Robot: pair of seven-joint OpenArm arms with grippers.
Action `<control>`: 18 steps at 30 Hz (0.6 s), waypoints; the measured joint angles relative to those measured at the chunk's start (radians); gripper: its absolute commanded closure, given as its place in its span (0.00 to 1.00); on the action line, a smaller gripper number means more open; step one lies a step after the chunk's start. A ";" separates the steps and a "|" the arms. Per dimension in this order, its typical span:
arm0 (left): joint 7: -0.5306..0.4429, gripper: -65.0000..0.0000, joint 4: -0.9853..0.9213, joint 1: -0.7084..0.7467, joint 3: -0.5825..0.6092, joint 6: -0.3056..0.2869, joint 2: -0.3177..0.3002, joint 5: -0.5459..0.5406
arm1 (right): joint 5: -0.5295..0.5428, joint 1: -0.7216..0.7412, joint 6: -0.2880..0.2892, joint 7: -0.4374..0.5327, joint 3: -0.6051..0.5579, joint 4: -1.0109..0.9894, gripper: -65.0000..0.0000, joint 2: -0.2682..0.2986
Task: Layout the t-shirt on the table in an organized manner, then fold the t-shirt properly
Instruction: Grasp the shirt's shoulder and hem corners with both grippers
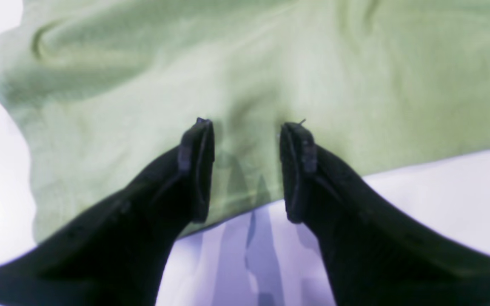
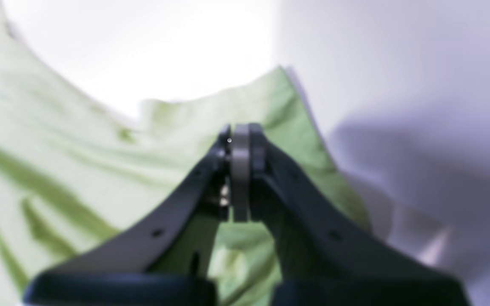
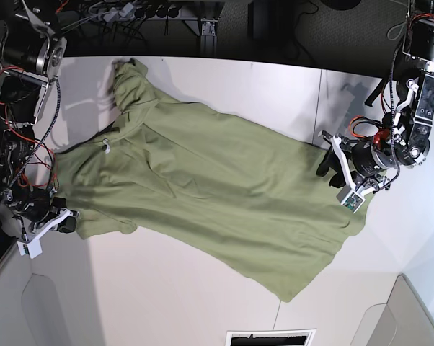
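The olive-green t-shirt (image 3: 202, 180) lies spread diagonally on the white table (image 3: 166, 288), with its small white neck tag (image 3: 107, 146) at the left. My left gripper (image 3: 331, 166) is open at the shirt's right edge. In the left wrist view (image 1: 247, 125) its fingers straddle the hem of the shirt (image 1: 245, 63), well above the cloth. My right gripper (image 3: 67, 220) is at the lower left sleeve. In the right wrist view (image 2: 240, 140) it is shut, and green cloth (image 2: 79, 170) lies below the fingers.
Grey bins stand at the lower left corner (image 3: 47, 310) and the lower right corner (image 3: 412, 317). A dark slot (image 3: 271, 337) sits at the front edge. Cables and arm bases line the far edge and both sides.
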 measured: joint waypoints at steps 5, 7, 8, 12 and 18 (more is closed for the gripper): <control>-0.005 0.56 0.001 0.002 -0.012 0.001 -0.011 0.005 | 0.203 -0.089 0.064 -0.216 0.000 0.190 1.00 -0.002; -0.003 0.56 -0.001 0.011 -0.018 0.005 -0.027 0.016 | 0.256 -0.181 0.066 -0.235 0.000 0.294 1.00 -0.002; -0.003 0.56 -0.003 0.011 -0.019 0.005 -0.031 0.024 | 0.269 -0.229 0.067 -0.236 0.000 0.334 1.00 -0.001; -0.029 0.56 -0.007 0.009 -0.018 0.005 -0.027 0.046 | 0.349 -0.409 0.068 -0.272 -0.001 0.456 1.00 -0.002; -0.062 0.56 -0.008 0.027 -0.019 0.005 -0.024 0.049 | 0.439 -0.618 0.103 -0.276 -0.001 0.658 1.00 -0.017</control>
